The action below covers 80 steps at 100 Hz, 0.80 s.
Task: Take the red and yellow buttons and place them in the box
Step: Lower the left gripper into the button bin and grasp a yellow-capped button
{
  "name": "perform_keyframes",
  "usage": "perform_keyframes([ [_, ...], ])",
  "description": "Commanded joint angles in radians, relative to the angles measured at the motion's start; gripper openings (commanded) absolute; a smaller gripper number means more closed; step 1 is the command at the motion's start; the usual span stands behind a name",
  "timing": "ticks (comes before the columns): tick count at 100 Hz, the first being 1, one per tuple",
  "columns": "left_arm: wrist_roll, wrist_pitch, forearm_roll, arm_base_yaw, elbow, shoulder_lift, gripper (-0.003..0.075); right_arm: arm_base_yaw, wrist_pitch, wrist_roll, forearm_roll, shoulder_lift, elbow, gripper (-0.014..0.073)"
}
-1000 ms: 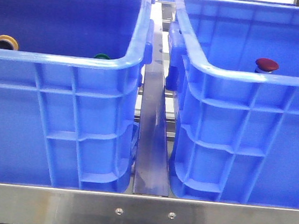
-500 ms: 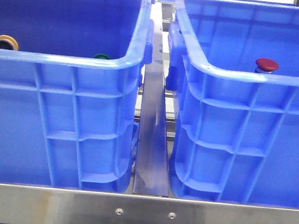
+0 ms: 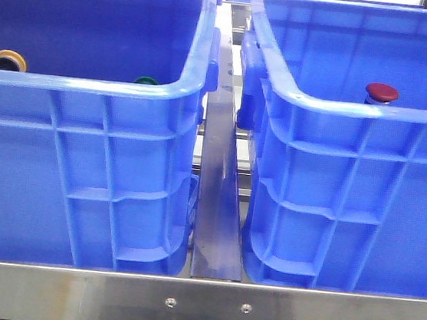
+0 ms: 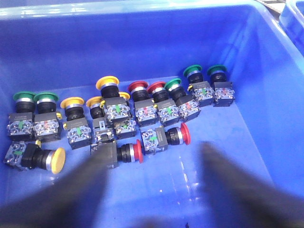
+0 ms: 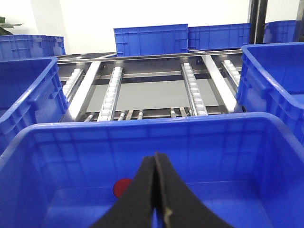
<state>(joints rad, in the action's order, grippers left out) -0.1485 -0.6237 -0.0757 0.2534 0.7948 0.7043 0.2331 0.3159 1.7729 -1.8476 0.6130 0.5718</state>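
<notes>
In the left wrist view, several push buttons with red, yellow and green caps lie in the left blue bin [image 4: 266,95]. One red button [image 4: 137,151] lies on its side just off my left finger, and another red button [image 4: 185,134] lies beside it. A yellow button [image 4: 58,160] lies on its side farther off. My left gripper [image 4: 156,156] is open and empty above the bin floor. My right gripper [image 5: 156,157] is shut and empty over the right bin [image 5: 142,124]. That bin holds one red button [image 5: 122,187], which also shows in the front view [image 3: 381,92].
Green-capped buttons [image 4: 193,71] stand in the same row as the red and yellow ones. In the front view the two bins [image 3: 90,88] [image 3: 358,108] stand side by side with a metal rail [image 3: 216,207] between them. No gripper shows there. Roller tracks [image 5: 111,90] and more bins lie beyond.
</notes>
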Motion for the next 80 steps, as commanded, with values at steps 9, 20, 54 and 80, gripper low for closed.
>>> perform_keyframes([
  [9, -0.006, 0.095, 0.009, -0.004, 0.061, 0.082, 0.0587, 0.004, -0.032, 0.013, -0.048, -0.003, 0.027, -0.0069],
  [20, -0.006, 0.093, 0.009, -0.004, 0.11, 0.188, 0.0587, 0.004, -0.032, 0.013, -0.048, -0.003, 0.027, -0.0069],
  [54, -0.008, 0.096, -0.029, -0.038, 0.336, 0.567, 0.0587, 0.004, -0.032, 0.013, -0.048, -0.003, 0.027, -0.0069],
  [80, -0.014, 0.089, -0.046, -0.082, 0.441, 0.766, 0.0587, 0.004, -0.032, 0.013, -0.048, -0.003, 0.027, -0.0069],
])
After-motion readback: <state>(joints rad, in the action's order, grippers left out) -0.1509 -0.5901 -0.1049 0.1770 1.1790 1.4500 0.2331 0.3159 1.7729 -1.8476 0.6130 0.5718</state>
